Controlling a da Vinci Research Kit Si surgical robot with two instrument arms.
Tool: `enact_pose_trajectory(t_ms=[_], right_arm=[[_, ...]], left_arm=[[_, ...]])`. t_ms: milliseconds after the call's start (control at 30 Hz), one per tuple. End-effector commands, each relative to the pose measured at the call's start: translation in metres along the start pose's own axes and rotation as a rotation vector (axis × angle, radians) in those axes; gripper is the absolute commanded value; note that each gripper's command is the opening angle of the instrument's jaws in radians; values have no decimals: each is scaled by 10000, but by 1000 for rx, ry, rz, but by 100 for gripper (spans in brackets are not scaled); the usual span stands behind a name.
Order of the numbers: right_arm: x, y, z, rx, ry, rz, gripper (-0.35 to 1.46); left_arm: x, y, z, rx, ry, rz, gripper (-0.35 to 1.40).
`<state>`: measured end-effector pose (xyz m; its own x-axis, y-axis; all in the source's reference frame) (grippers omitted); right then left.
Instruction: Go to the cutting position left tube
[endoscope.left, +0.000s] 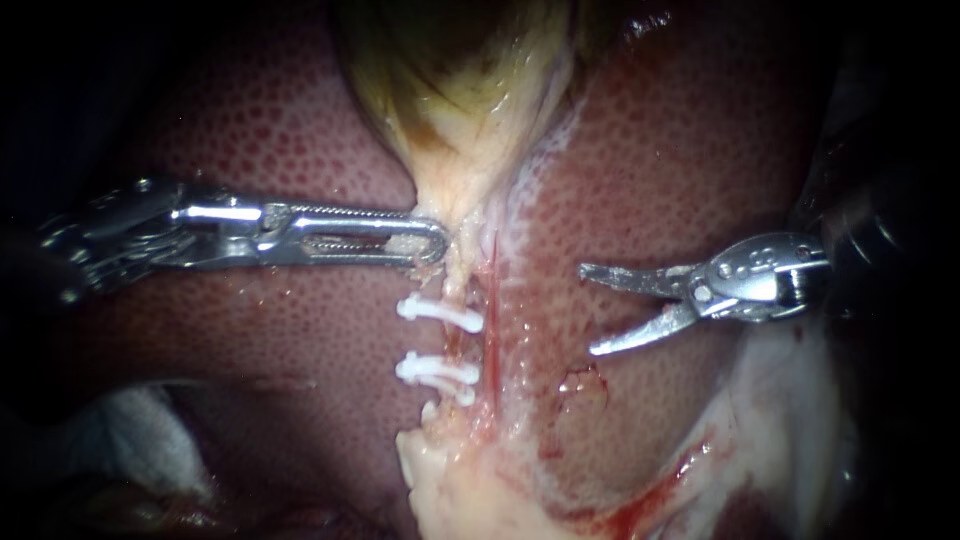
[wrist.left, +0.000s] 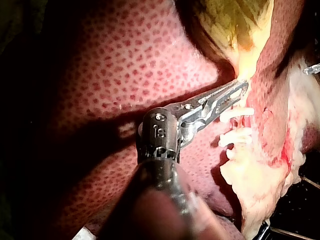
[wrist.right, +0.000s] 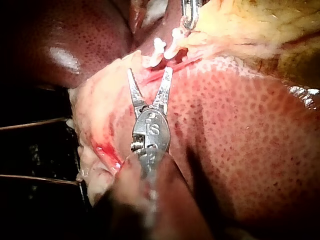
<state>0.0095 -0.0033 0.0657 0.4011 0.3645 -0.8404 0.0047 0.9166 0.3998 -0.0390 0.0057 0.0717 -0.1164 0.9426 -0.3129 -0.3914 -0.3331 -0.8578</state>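
Our left instrument (endoscope.left: 425, 240) comes in level across the liver (endoscope.left: 280, 130), and its long slotted claw is clamped on the narrow pale neck of the gallbladder (endoscope.left: 460, 80), just above the tubes. In the left wrist view, the two halves of this claw lie together, with the tip buried in that yellowish tissue.

The left tube (endoscope.left: 452, 343) runs down from the neck as a pale strand. Three white clips cross it, the upper clip (endoscope.left: 440, 313) just under our left claw and the lower two close together a little further down. A short bare stretch of tube shows between the upper clip and the lower two. Just beside it, a thin red tube (endoscope.left: 492, 330) runs down almost parallel.

Our right instrument (endoscope.left: 587, 309) enters from the right, and its claw stands apart in a clear V with nothing between the two slim, blade-like halves. It hangs over the liver, level with the clipped stretch. It is apart from both tubes, with the red one between it and the left tube. In the right wrist view, the clips lie ahead of its spread tips.

White gauze (endoscope.left: 140, 430) shows at the lower left of the endoscope view
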Motion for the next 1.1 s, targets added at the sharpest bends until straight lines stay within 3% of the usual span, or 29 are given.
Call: enact_pose_trajectory(t_ms=[33,167,300,467,633,800,1100], right_arm=[[0,0,0,0,0,0,143],[0,0,0,3,1,0,143],[0,0,0,3,1,0,143],[0,0,1,3,1,0,143],[0,0,1,5,1,0,143],[0,0,4,10,3,0,143],[-7,-4,24,26,11,-7,143]], left_arm=[[0,0,0,0,0,0,-35],[7,1,-11,-11,-8,-3,-35],[32,5,-43,7,4,-18,-35],[67,17,-87,11,53,-30,-35],[84,33,-118,10,84,-26,-35],[81,42,-121,13,90,-22,-35],[78,42,-120,15,91,-21,-35]])
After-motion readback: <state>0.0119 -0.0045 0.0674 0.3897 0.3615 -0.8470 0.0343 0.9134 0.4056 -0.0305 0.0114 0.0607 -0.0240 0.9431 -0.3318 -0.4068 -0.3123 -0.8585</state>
